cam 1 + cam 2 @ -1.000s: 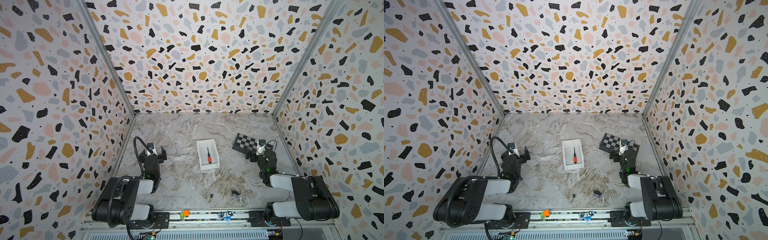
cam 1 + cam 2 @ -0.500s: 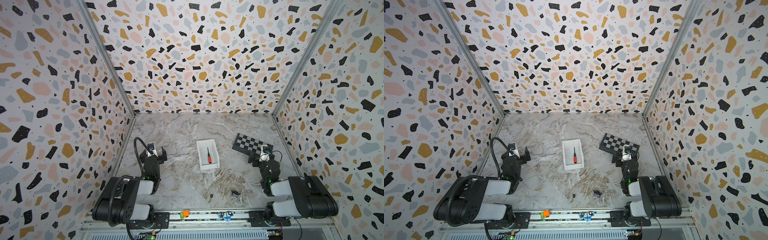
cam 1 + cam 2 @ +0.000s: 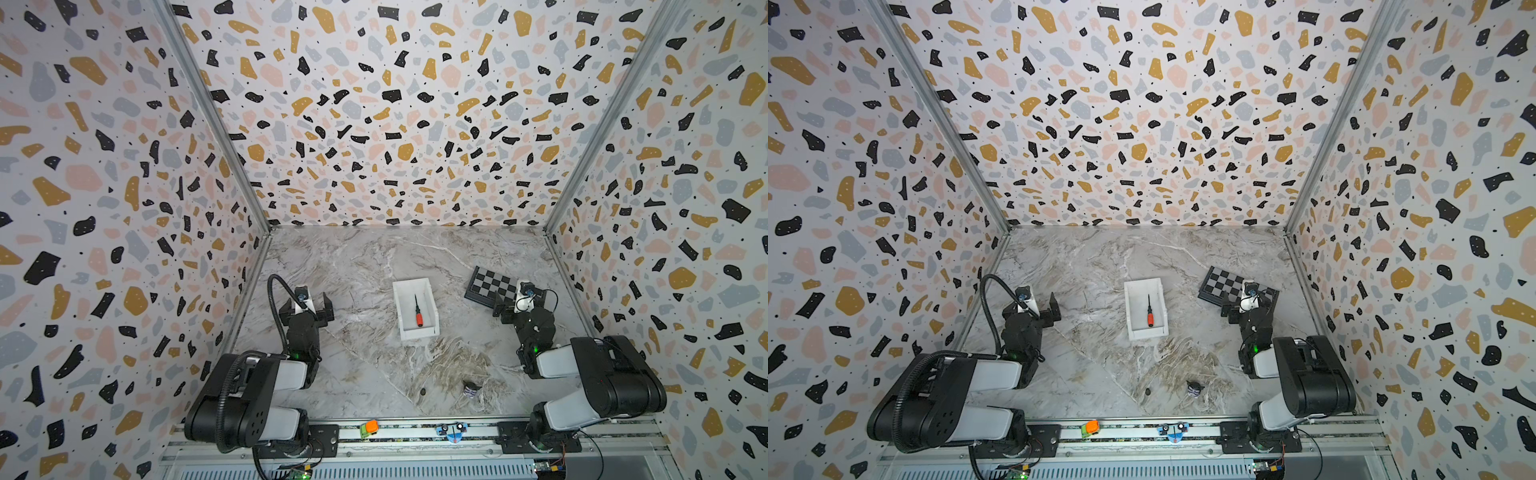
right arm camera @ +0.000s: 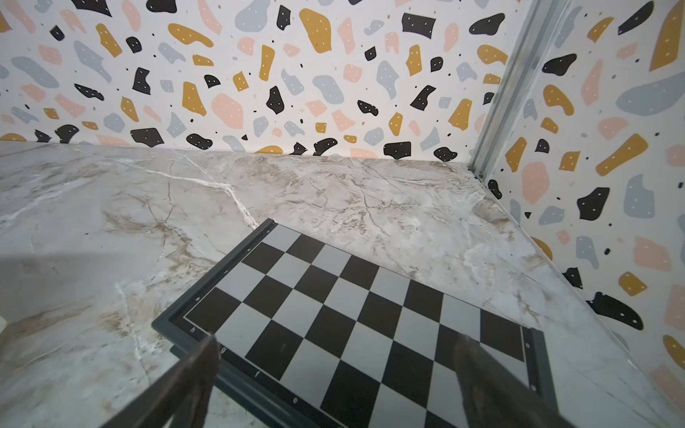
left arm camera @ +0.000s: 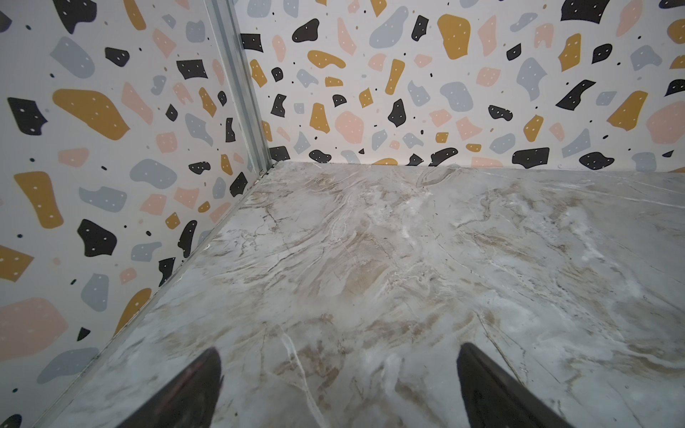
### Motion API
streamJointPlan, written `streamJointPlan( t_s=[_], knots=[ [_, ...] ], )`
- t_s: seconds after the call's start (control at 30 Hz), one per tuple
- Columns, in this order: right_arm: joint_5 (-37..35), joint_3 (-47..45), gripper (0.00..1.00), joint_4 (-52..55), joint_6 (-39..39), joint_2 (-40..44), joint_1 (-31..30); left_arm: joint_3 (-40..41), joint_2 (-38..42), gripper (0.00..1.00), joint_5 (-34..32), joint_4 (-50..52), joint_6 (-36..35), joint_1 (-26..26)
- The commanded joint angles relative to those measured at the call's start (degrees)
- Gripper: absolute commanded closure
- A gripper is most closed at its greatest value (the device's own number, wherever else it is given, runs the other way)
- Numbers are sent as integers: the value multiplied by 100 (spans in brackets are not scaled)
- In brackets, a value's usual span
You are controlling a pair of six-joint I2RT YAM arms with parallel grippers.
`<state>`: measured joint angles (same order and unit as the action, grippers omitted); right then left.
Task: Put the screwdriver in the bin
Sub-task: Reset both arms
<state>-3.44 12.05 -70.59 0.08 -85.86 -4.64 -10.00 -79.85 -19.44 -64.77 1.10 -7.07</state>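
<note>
Since a second ago my right arm has shifted slightly, first folding nearer its base and then reaching out again, while my left arm has kept its place.

Well to the left of the white rectangular plastic bin, my left gripper sits low over the grey-brown marbled worktop, its jaws spread wide with nothing between them. The small screwdriver with a thin black shaft and a red-orange handle lies flat inside the bin, roughly along its length, handle toward the lower-cut end nearest me.

Nearer me than the bin, a small orange-and-green toy car and a small blue toy sit on the front rail, and a small dark striped thing rests on the worktop; I cannot tell what it is.

To the right of the bin lies the black-and-grey checkered board. My right gripper is over the board's near edge, jaws also wide and empty.
</note>
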Motion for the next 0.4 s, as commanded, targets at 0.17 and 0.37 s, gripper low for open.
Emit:
streamJointPlan(
  t_s=[0.17,0.37],
  knots=[
    [-79,69,1,84,-69,31,-29,59,7,0,-7,-369,-24,39],
    [-58,50,1,74,-60,65,-10,59,14,0,-6,-369,-28,39]
  ],
)
